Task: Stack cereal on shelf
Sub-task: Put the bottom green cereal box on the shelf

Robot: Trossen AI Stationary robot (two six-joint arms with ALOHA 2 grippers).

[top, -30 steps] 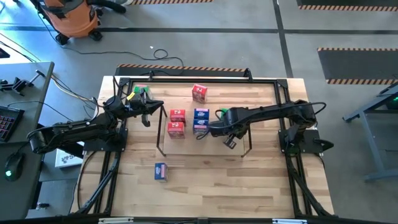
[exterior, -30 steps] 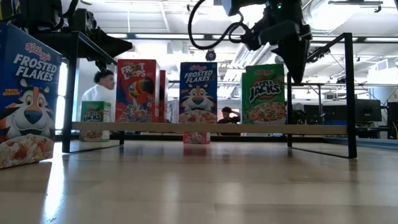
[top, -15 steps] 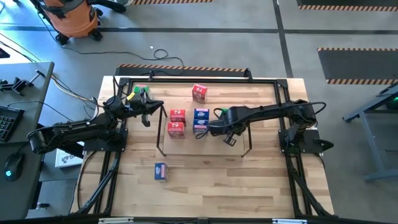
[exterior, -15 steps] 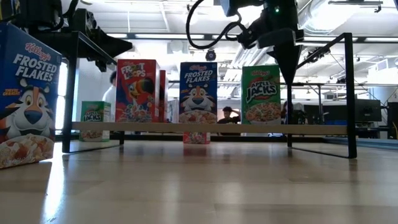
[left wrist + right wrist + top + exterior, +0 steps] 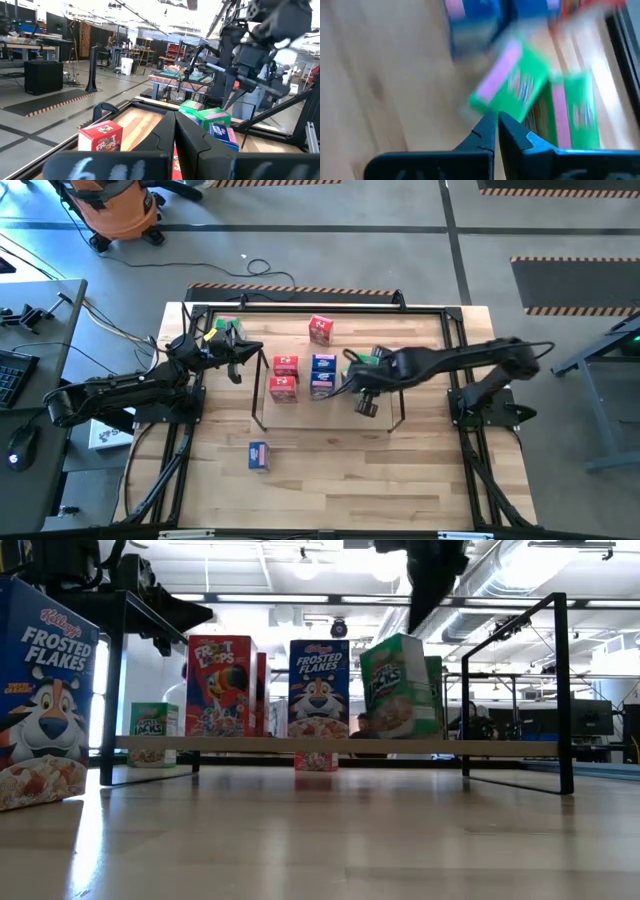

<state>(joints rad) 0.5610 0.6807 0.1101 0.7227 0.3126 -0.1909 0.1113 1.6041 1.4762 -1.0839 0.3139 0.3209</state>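
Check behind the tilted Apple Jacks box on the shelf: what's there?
Behind the tilted Apple Jacks box on the shelf stands a second green box, upright. Only its edge shows in the low view; its front is covered.

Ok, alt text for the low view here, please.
On the shelf, a green Apple Jacks box stands tilted beside upright Froot Loops and Frosted Flakes boxes, with the shut right gripper above it. A large Frosted Flakes box fills the left foreground.

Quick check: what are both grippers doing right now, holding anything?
Left gripper: shut, holding nothing, waiting at the table's left edge.
Right gripper: shut, holding nothing, above the tilted green cereal box on the shelf.
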